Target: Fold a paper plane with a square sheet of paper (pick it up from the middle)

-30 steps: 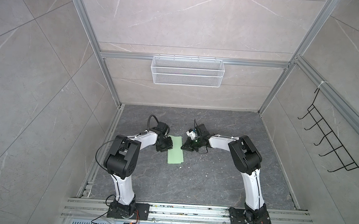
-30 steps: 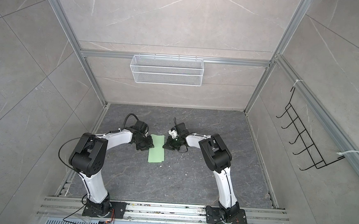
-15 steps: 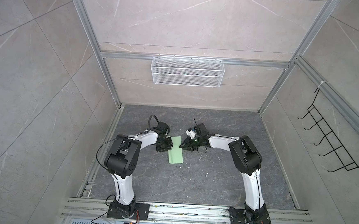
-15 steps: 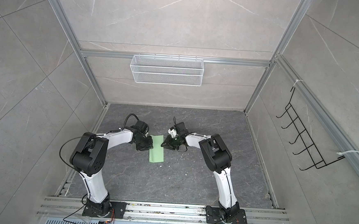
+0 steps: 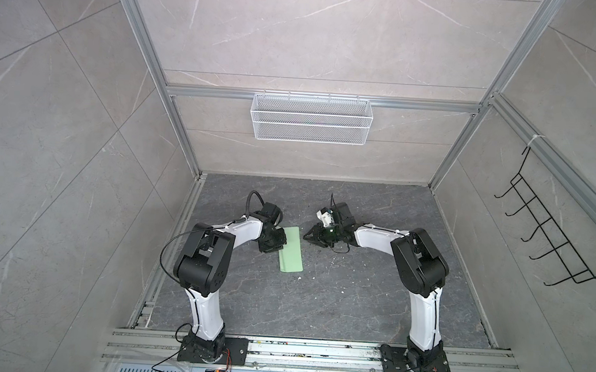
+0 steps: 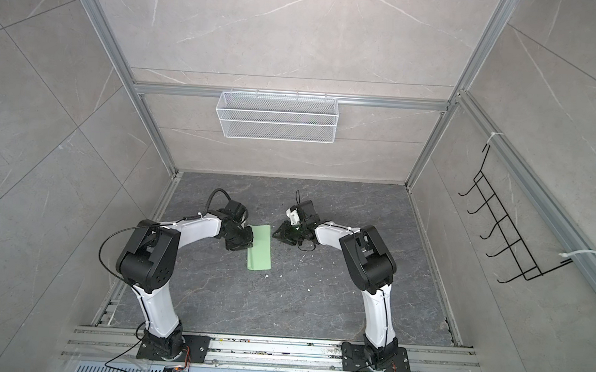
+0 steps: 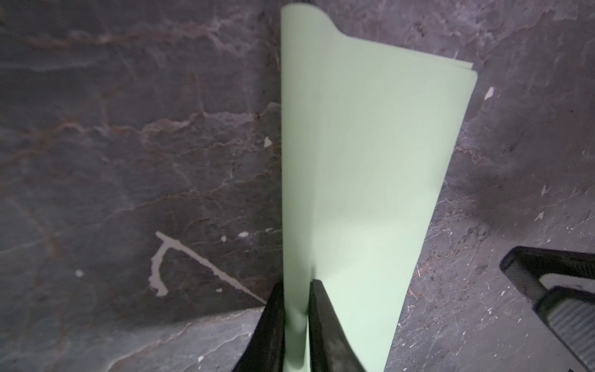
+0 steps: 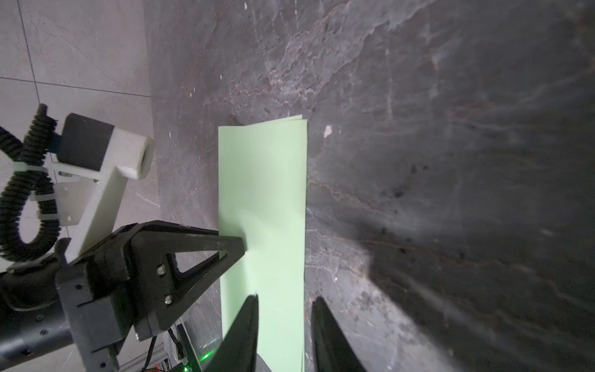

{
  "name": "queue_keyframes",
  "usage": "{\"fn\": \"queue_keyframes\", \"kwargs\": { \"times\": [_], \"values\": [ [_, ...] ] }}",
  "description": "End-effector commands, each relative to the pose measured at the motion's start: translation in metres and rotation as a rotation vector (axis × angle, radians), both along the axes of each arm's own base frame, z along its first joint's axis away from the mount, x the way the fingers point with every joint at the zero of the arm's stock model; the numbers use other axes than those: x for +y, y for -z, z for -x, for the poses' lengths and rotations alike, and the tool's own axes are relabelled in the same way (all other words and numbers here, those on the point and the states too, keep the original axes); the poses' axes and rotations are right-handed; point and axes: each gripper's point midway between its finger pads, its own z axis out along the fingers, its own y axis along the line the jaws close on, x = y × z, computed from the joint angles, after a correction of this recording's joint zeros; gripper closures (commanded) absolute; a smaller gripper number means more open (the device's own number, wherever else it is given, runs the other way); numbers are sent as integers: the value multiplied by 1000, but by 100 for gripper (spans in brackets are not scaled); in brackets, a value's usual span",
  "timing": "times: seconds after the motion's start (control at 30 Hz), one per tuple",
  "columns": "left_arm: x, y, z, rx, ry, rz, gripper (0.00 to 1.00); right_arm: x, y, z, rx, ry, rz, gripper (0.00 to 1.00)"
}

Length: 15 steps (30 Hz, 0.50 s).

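Note:
The square sheet of paper (image 5: 291, 250) (image 6: 260, 248) is pale green and lies on the dark stone floor, folded in half into a long rectangle. Its two layers show at the far corner (image 7: 463, 66) (image 8: 297, 120). My left gripper (image 5: 281, 244) (image 6: 249, 242) (image 7: 297, 283) is shut on the paper's left long edge, which curls up between its fingers. My right gripper (image 5: 306, 235) (image 6: 275, 233) (image 8: 285, 298) stands open just off the right long edge, holding nothing. No paper plane is in view.
A white wire basket (image 5: 310, 124) hangs on the back wall. A black hook rack (image 5: 548, 244) hangs on the right wall. Small white flecks (image 5: 314, 277) dot the floor. Aluminium rails (image 5: 315, 351) run along the front by both arm bases.
My right gripper has opened, let go of the paper's right edge and drawn back a little. My left gripper has closed onto the left edge. The paper has shifted and turned slightly.

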Motion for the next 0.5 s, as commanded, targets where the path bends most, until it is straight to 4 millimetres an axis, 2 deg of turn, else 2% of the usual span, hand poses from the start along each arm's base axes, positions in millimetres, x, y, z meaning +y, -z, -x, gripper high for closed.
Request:
{"fn": "queue_keyframes", "kwargs": {
  "times": [0.0,0.27,0.47],
  "values": [
    [13,16,10,65,-35,-73,85,12,2,-3,-13,-5,-34,70],
    [14,25,13,103,-68,-77,85,31,15,-2,16,-60,-40,72],
    [21,31,17,136,-95,-116,84,33,14,-6,1,-58,-46,73]
  ]
}}
